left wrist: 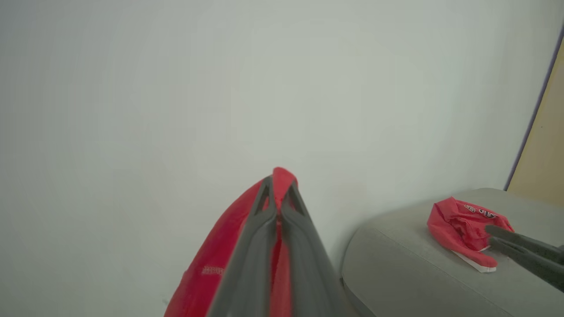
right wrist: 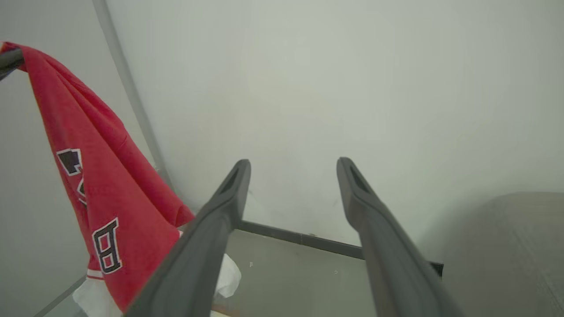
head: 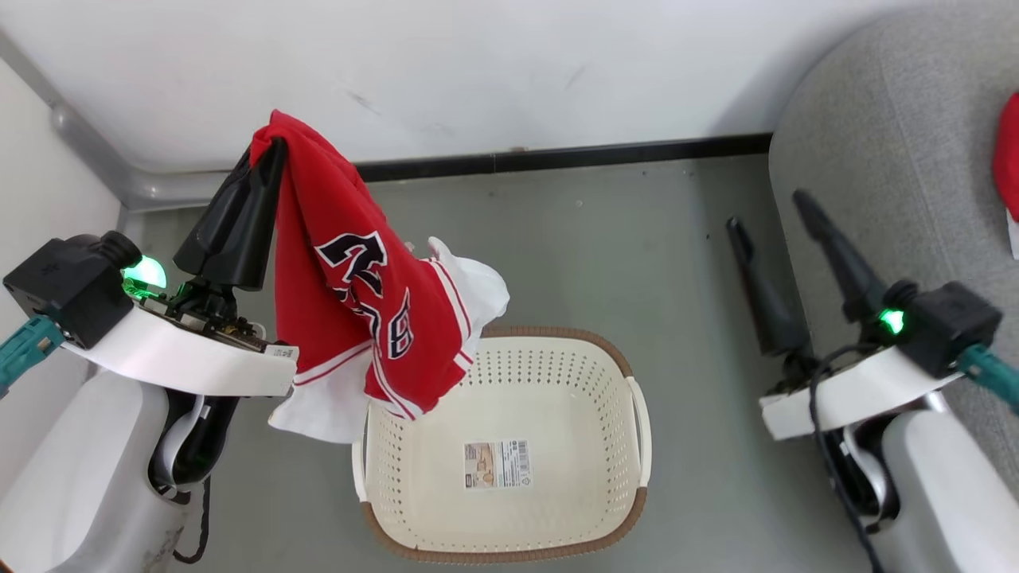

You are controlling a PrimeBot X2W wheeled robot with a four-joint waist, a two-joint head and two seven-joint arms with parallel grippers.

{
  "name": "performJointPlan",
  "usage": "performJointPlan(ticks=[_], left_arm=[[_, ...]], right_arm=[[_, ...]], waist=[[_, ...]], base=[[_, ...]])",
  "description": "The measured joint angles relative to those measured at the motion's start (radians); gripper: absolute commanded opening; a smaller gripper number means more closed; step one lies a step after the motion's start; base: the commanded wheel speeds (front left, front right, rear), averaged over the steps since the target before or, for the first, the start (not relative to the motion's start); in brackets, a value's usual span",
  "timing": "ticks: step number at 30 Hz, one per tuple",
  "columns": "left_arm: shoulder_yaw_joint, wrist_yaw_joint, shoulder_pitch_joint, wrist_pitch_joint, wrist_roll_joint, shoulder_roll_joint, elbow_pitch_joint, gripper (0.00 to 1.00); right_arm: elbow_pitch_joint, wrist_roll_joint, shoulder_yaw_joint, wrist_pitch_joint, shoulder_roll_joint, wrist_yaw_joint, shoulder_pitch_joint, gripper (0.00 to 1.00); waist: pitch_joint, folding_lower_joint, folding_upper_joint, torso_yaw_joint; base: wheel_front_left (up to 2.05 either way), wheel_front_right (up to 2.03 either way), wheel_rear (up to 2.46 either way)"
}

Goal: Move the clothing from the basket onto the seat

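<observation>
The red jersey (head: 374,318) is pinched near its top by the left gripper (head: 276,145). The jaws are pressed together on the cloth, and it is hung over the basket (head: 557,335) corner. The right gripper (head: 766,212) jaws are spread, with nothing held. Another red garment (left wrist: 458,226) is laid on the seat (head: 876,159). The jersey is judged soft, light and floppy, so a bunched fold is best grabbed.

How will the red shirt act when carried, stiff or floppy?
Probably floppy: the red fabric jersey with navy-and-white lettering drapes in folds from the shut left end effector. Likely light, since that small pinch holds it all. It may swing and brush the cream-white perforated plastic basket, its hem hanging near the rim.
</observation>
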Motion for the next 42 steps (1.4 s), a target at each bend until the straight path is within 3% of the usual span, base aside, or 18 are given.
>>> performJointPlan(ticks=[16, 25, 42], left_arm=[[-0.054, 0.004, -0.067, 0.058, 0.046, 0.01, -0.063, 0.0], [-0.104, 0.004, -0.125, 0.1, 0.055, -0.021, -0.091, 0.0], [-0.223, 0.003, -0.218, 0.19, 0.065, -0.112, -0.136, 0.0]], right_arm=[[0.068, 0.086, 0.239, 0.0, -0.066, 0.0, 0.06, 1.0], [0.06, 0.142, 0.379, 0.0, -0.093, 0.0, 0.051, 1.0], [0.054, 0.134, 0.414, 0.0, -0.095, 0.0, -0.02, 1.0]], waist=[[-0.102, 0.0, 0.0, -0.007], [-0.146, 0.0, 0.0, -0.009], [-0.179, 0.0, 0.0, -0.02]], base=[[0.0, 0.0, 0.0], [0.0, 0.0, 0.0], [0.0, 0.0, 0.0]])
